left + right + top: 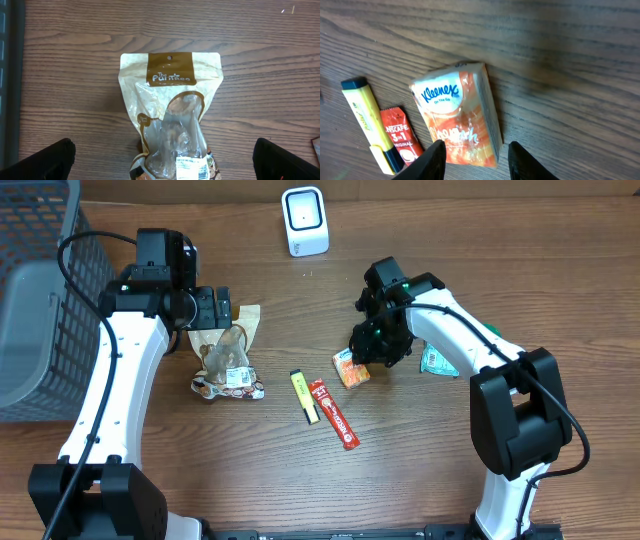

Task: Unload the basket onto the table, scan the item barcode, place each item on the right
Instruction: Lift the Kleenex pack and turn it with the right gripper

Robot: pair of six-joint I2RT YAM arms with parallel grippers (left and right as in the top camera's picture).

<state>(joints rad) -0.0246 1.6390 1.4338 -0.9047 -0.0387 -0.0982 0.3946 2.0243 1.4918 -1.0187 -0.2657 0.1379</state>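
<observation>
An orange Kleenex tissue pack [351,368] [457,117] lies flat on the wooden table, right of centre. My right gripper [373,352] [475,161] is low over its near end, open, with one finger on each side; a gap shows beside the right finger. A white scanner [304,221] stands at the far edge. My left gripper [222,308] [160,167] hangs wide open above a clear and tan snack bag [228,350] [170,115], whose white barcode label [192,167] faces up.
A yellow highlighter [304,396] [367,117] and a red Nescafe stick [333,413] [400,137] lie just left of the tissue pack. A teal packet [438,360] sits under the right arm. A grey mesh basket [40,300] stands at the left edge.
</observation>
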